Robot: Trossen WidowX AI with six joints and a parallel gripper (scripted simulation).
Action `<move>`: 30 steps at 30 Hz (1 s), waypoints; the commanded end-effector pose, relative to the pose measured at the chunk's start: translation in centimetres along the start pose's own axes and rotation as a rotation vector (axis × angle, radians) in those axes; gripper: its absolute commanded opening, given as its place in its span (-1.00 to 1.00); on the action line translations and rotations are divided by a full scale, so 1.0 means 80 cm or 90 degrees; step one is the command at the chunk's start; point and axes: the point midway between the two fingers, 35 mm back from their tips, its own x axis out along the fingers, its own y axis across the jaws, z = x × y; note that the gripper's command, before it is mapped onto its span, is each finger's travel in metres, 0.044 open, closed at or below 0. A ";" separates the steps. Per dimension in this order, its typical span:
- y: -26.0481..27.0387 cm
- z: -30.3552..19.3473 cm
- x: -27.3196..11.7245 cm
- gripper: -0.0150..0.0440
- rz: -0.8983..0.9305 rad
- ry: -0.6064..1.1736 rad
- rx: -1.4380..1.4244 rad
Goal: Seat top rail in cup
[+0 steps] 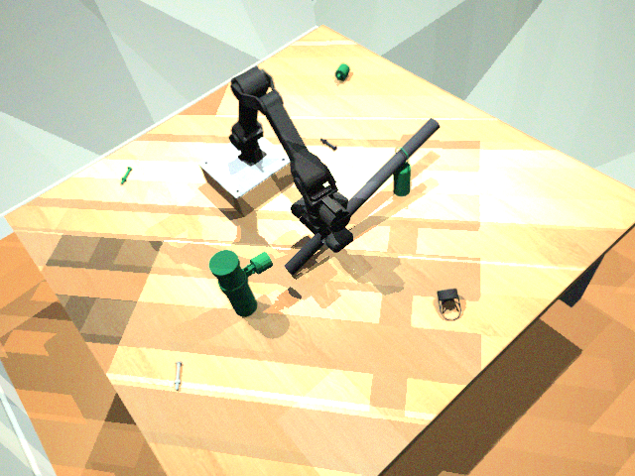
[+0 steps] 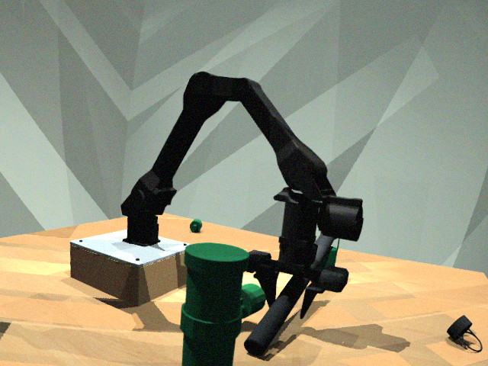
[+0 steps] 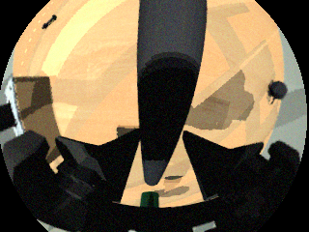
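Observation:
The dark grey rail [image 1: 379, 177] [image 2: 268, 329] [image 3: 171, 29] slopes through the loop on the small green post [image 1: 402, 184]. Its cut end is free in the air, short of the green end cup [image 1: 262, 263] [image 2: 252, 297] and to one side of it. The cup hangs from the band [image 2: 210, 323] on the big post [image 1: 240, 299], below the post cap [image 2: 216, 252]. My gripper [image 2: 287, 311] [image 3: 161, 133] is partly closed, its fingers astride the rail near the cut end. The exterior view shows a narrow gap beside the left finger; exact contact is hard to see.
A black loop cap [image 1: 447, 296] [image 2: 460, 325] lies to the right. A green cap [image 1: 342, 71] [image 2: 195, 226] lies at the back. A black bolt [image 1: 328, 144], a green bolt [image 1: 126, 176] and a silver bolt [image 1: 178, 375] lie apart on the table.

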 end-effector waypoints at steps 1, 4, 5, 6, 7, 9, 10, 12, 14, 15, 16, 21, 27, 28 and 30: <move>0.001 -0.001 0.003 0.09 0.004 0.002 -0.002; 0.001 -0.001 0.003 0.02 0.004 0.002 -0.002; 0.001 -0.001 0.003 0.00 0.004 0.002 -0.002; 0.001 -0.001 0.003 -0.03 0.004 0.002 -0.002; 0.001 -0.001 0.003 -0.05 0.004 0.002 -0.002; 0.001 -0.001 0.003 -0.09 0.004 0.002 -0.002; 0.001 -0.001 0.003 -0.12 0.004 0.002 -0.002; 0.001 -0.001 0.001 -0.29 0.004 0.002 -0.002; 0.001 -0.001 -0.003 -0.47 0.004 0.002 -0.002; 0.001 -0.001 -0.005 -0.49 0.004 0.002 -0.002; 0.001 0.000 -0.005 -0.49 0.004 0.002 -0.002; 0.000 -0.007 -0.026 -0.49 0.005 0.042 -0.002; 0.001 -0.023 -0.084 -0.49 0.003 0.143 -0.001; 0.002 -0.024 -0.090 -0.49 0.002 0.152 -0.001; 0.002 -0.024 -0.092 -0.49 0.002 0.155 -0.001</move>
